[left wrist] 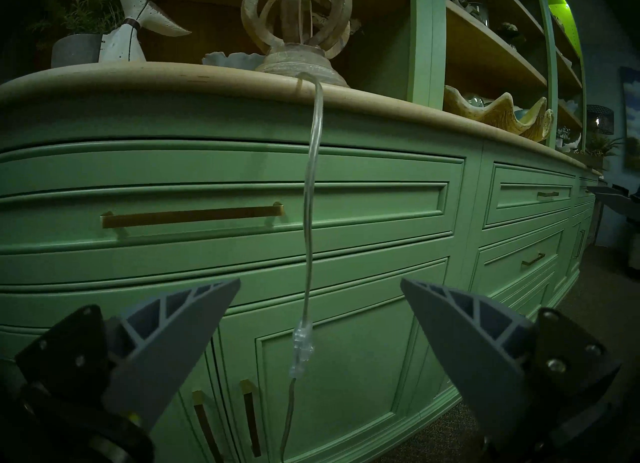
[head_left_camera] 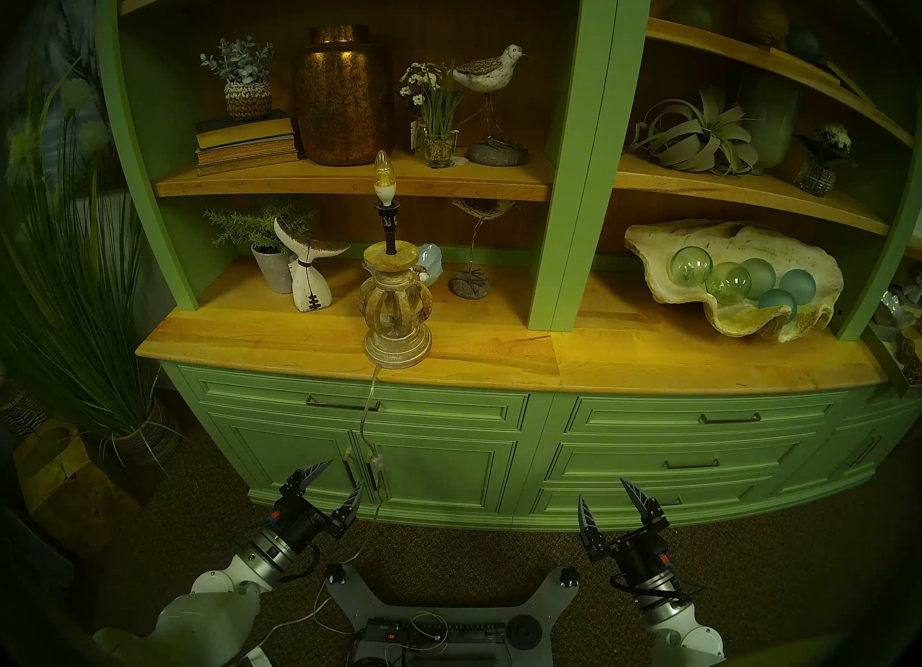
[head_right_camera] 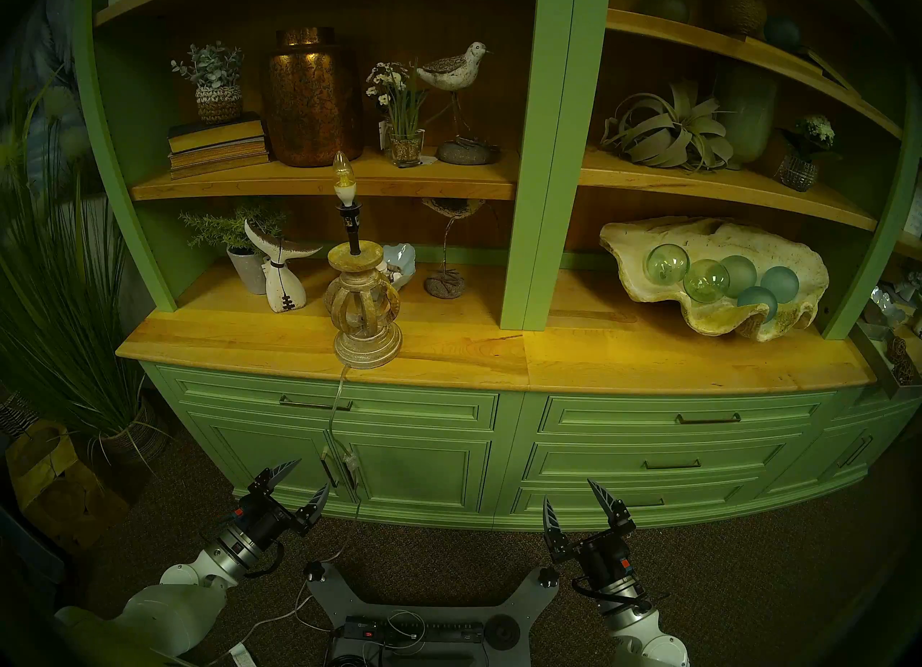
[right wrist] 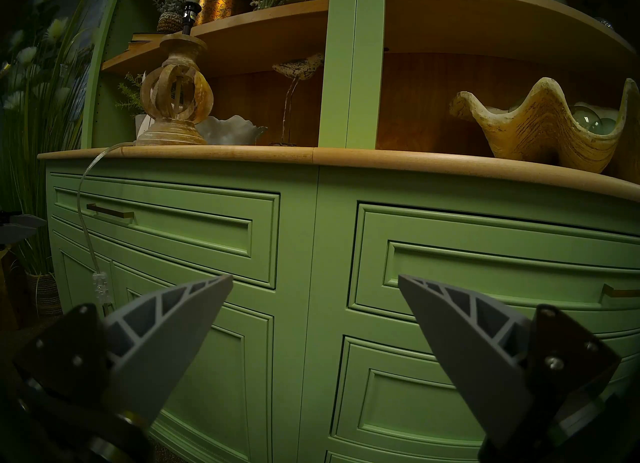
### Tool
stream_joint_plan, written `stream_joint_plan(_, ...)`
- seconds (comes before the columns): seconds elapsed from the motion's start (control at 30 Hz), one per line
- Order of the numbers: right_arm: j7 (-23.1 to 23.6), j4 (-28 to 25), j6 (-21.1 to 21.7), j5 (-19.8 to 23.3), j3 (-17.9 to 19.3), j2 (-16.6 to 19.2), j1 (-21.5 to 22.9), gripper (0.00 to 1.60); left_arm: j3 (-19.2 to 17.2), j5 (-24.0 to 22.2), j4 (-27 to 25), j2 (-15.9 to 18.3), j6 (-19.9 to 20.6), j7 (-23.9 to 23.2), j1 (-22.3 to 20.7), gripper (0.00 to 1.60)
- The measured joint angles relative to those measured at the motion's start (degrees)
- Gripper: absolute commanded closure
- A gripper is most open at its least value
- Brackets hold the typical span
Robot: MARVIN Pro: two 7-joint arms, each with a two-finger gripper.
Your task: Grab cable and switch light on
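Observation:
The lamp [head_left_camera: 396,311] with a carved beige base, black stem and bare bulb [head_left_camera: 381,171] stands at the front edge of the wooden counter; the bulb shows no clear glow. Its clear cable [head_left_camera: 367,404] hangs down the green cabinet front, with the inline switch [head_left_camera: 377,463] at door height. My left gripper [head_left_camera: 345,474] is open and empty, just left of and below the switch. In the left wrist view the switch [left wrist: 302,348] hangs between the open fingers, ahead of them. My right gripper [head_left_camera: 601,490] is open and empty, far to the right.
The green cabinet [head_left_camera: 648,461] has brass handles on its drawers and doors. A black power strip [head_left_camera: 434,631] and an opaque white wire [head_left_camera: 299,621] lie at the robot's base. A potted grass [head_left_camera: 75,301] stands at the left. A clam shell [head_left_camera: 733,276] sits on the counter.

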Motion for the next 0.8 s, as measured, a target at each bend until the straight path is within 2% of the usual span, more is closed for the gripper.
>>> stream_joint_plan(0.27, 0.0, 0.0, 0.0, 0.0, 0.0, 0.0, 0.0, 0.0, 1.2, 0.0, 0.2, -0.7, 2.2, -0.9, -1.5, 0.0)
stream_joint_plan(0.8, 0.0, 0.1, 0.0, 0.0, 0.0, 0.0, 0.0, 0.0, 1.9, 4.0, 10.0, -2.2, 2.6, 1.9, -9.0, 0.0)
